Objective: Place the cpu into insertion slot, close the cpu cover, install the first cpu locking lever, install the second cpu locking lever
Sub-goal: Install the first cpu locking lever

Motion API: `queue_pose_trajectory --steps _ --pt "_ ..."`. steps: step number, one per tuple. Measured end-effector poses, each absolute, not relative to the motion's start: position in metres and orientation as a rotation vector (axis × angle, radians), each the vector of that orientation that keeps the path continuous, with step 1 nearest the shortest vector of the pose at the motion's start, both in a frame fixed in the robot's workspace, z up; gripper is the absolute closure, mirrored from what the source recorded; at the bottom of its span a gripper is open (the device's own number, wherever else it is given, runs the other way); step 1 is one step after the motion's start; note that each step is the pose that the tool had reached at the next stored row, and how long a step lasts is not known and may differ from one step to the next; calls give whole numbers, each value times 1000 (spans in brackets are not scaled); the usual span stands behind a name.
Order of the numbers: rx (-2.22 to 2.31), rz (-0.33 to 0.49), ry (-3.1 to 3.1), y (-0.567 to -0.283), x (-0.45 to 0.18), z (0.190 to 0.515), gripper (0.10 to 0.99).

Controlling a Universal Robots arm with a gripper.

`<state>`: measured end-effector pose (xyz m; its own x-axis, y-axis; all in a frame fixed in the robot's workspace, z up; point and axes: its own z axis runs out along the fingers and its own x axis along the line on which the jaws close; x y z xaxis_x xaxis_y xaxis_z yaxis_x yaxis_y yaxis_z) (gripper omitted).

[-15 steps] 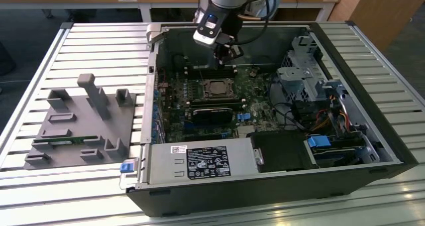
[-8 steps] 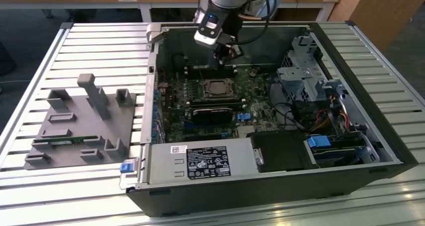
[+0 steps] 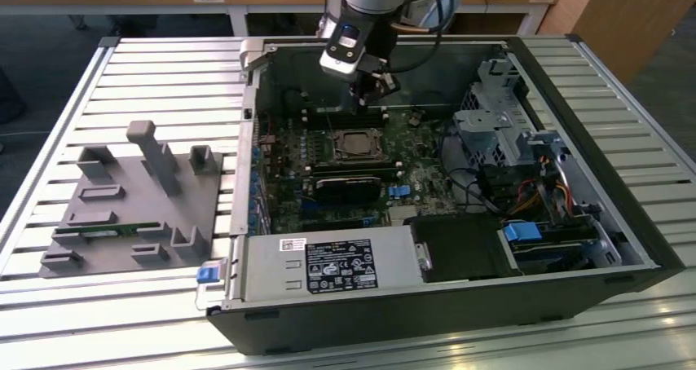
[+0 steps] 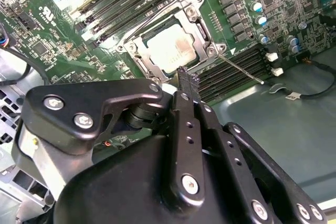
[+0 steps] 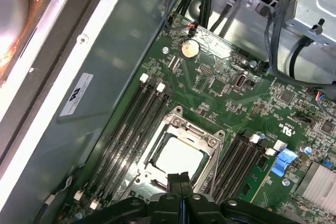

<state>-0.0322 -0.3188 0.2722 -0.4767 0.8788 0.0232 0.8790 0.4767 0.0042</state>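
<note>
The claw [image 3: 376, 93] hangs inside the open computer case [image 3: 609, 191] on the slatted desk [image 3: 163, 77]. Its two fingers [image 5: 175, 182] are clenched together with nothing between them. The cpu [image 4: 170, 51] sits in the insertion slot [image 5: 173, 121] near the middle of the green motherboard [image 3: 419, 142]. The cpu cover [image 4: 202, 38] lies flat around its silver top. In the second wrist view the fingertips hover just beside the slot's edge, and a thin lever rod [image 4: 244, 71] sticks out from one slot corner.
</note>
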Motion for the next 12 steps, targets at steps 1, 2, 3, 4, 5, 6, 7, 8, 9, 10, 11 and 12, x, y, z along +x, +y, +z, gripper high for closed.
queue_pose_trajectory --steps 1,2,3,4,5,6,7,8,9,10,11,12 --pt "-1592 -24 -2687 -319 -32 272 980" --pt "-1588 -24 -2690 -319 -32 272 980" --pt "-1583 -24 -2693 -319 -32 272 980" --pt "-1578 -24 -2696 -319 -32 272 980" --pt "-1573 -24 -2699 -319 -32 272 980" --pt "-1568 -24 -2701 -319 -32 272 980" --pt "-1563 -24 -2704 -319 -32 272 980" --pt "-1558 -24 -2707 -319 -32 272 980" --pt "-1553 -24 -2710 -319 -32 272 980" --pt "-1547 -24 -2713 -319 -32 272 980" --pt "-1542 -24 -2716 -319 -32 272 980" --pt "-1537 -24 -2719 -319 -32 272 980"
